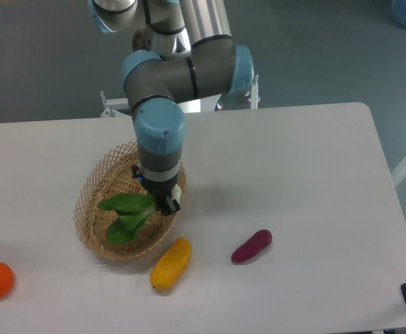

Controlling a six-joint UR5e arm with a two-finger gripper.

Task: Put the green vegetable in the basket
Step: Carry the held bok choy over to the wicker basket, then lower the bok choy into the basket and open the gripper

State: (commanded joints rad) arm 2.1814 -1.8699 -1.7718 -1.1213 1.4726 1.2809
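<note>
Fingers of your gripper [167, 202] are clamped on the green vegetable [127, 216] at its stem end, its leaves trailing lower left over the basket [92, 188] at centre left. Carrying looks still under way; you have a little more leftward travel before the release, I judge.

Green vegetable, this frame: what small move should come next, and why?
Probably move a little further left, then lower a little and open the gripper. The green vegetable hangs from it with its leaves already over the basket, inside the rim, but a little more travel to the left seems needed. How high it hangs above the weave is unclear from this view.
</note>
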